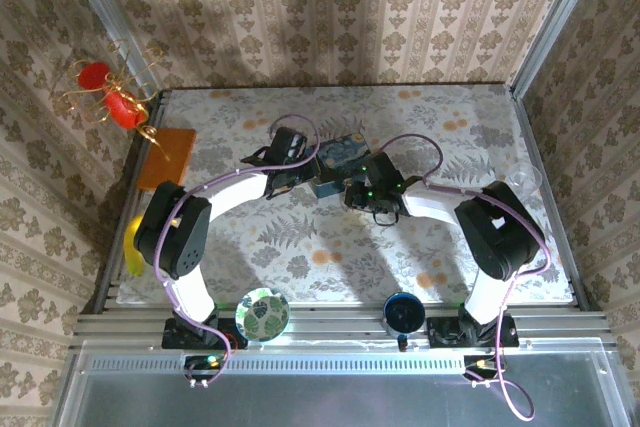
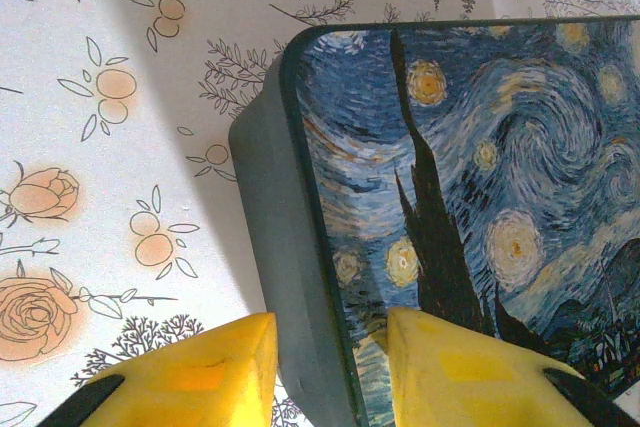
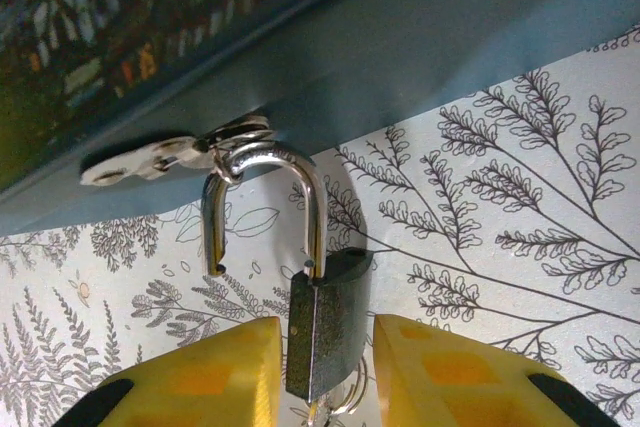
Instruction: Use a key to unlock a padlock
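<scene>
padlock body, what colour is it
Dark grey metal, with a shiny silver shackle; the padlock shows best in the right wrist view, between the yellow jaws.

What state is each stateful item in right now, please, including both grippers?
Padlock: unlocked, one shackle leg free of the body, still hooked through the hasp.
Hasp: on the tin's front, shackle through it.
Starry-night tin: lid closed.
Left gripper: open, straddling the tin's edge.
Right gripper: open, fingers flanking the padlock body.
</scene>
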